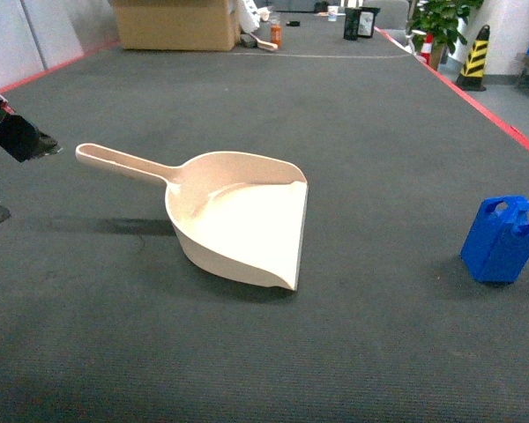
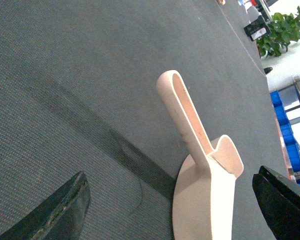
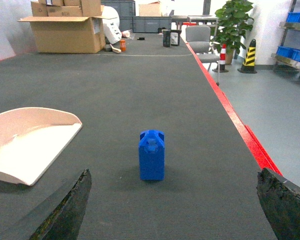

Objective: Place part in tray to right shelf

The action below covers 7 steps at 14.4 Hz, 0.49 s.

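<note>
The cream tray (image 1: 238, 220) lies flat on the dark carpeted table, its long handle (image 2: 187, 115) pointing left. My left gripper (image 1: 18, 181) hovers open beyond the handle's end, near the left edge of the head view. In the left wrist view its fingers (image 2: 55, 212) stand wide apart with nothing between them. The blue part (image 1: 502, 240) stands upright at the right, apart from the tray. In the right wrist view the part (image 3: 152, 155) sits ahead of my open right gripper (image 3: 175, 172), beyond the fingertips. The tray (image 3: 30, 142) lies to its left. No right shelf is clearly recognisable.
A red strip (image 3: 240, 125) marks the table's right edge, with floor beyond it. At the far end stand a cardboard box (image 1: 172, 22) and small items. A steel rack holding blue crates (image 3: 295, 55), a plant (image 3: 235, 22) and a striped cone (image 3: 249, 55) stand off to the right.
</note>
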Available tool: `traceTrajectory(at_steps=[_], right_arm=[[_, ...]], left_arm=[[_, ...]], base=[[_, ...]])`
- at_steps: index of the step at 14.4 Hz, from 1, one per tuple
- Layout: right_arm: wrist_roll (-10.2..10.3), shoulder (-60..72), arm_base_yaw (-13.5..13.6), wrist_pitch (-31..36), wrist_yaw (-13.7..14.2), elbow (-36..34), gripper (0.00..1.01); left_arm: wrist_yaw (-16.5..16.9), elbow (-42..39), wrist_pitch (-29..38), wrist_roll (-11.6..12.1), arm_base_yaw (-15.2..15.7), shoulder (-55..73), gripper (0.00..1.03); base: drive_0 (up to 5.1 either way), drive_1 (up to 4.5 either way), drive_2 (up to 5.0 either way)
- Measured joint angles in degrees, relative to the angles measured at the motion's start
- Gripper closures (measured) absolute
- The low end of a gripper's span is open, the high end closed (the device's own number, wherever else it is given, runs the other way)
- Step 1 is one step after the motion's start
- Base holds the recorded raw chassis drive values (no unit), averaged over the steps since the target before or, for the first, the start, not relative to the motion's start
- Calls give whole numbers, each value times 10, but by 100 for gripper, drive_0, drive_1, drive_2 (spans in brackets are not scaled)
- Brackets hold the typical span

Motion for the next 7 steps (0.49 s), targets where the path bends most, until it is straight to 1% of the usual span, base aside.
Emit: traceTrajectory(at_steps=[1,2,5,7], right_arm=[[0,0,0,0,0,0,3],[0,0,0,0,0,0,3],[0,0,0,0,0,0,3],[0,0,0,0,0,0,3]], left_arm=[[-19,-6,24,1,-3,2,5],[-19,-7,37,-1,-3,10,5],[-14,46,47,-29,0,89,5],[-5,99,54,-59,0,139,5]], base=[[0,0,0],[0,0,0],[0,0,0],[0,0,0]])
